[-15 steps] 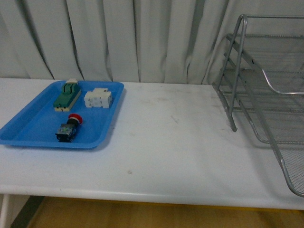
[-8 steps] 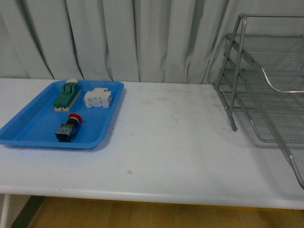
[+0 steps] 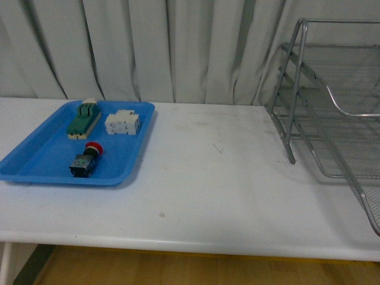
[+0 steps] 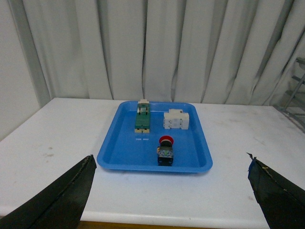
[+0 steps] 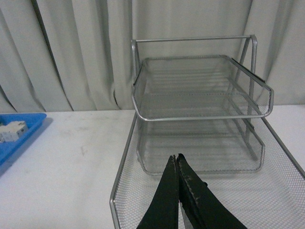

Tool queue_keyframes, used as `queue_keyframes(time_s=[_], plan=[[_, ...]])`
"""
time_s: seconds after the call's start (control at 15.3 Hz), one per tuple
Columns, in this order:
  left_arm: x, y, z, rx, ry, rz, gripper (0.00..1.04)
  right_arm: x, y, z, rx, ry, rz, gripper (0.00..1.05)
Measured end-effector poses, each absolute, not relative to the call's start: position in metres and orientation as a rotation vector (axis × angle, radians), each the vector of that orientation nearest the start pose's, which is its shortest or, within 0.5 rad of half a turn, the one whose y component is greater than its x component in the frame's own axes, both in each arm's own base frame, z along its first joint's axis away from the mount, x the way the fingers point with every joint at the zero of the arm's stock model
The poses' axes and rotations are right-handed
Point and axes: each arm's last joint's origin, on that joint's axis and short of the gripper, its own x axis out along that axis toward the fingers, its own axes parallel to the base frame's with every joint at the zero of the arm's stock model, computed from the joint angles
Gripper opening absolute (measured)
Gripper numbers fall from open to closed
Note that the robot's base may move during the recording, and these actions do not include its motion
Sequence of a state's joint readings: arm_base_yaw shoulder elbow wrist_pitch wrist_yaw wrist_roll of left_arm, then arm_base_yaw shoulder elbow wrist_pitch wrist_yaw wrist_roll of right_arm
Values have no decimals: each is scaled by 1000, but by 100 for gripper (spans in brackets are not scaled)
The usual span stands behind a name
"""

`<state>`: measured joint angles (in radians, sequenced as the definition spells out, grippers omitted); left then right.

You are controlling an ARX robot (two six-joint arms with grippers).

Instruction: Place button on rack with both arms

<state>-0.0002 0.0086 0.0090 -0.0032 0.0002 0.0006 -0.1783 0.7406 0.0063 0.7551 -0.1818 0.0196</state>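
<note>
The button, red cap on a black body, lies in the blue tray at the table's left; it also shows in the left wrist view. The silver wire rack stands at the right and fills the right wrist view. My left gripper is open and empty, hanging back from the tray's near edge with the button between its fingers' line of sight. My right gripper is shut and empty, above the rack's lowest tier. Neither arm shows in the front view.
A green-and-cream switch block and a white rectangular block lie at the back of the blue tray. Grey curtains hang behind the white table. The table's front edge runs across the lower front view.
The rack's lowest tier edge at the bottom right of the front view has shifted slightly right and out of frame. The tray and its objects have not moved.
</note>
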Motion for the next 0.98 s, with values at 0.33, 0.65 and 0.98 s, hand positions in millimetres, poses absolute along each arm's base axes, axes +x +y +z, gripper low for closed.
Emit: queue_keyframes(time_s=[0.33,0.65,0.98], plan=[[98,0,166,1,3,0,98,124,0,169,6,-5,12,2],[98,0,166,1,3,0,98,115,0,170,6,-13,0,2],[98,0,166,1,3,0,98,109,0,169,6,-11,0,2]])
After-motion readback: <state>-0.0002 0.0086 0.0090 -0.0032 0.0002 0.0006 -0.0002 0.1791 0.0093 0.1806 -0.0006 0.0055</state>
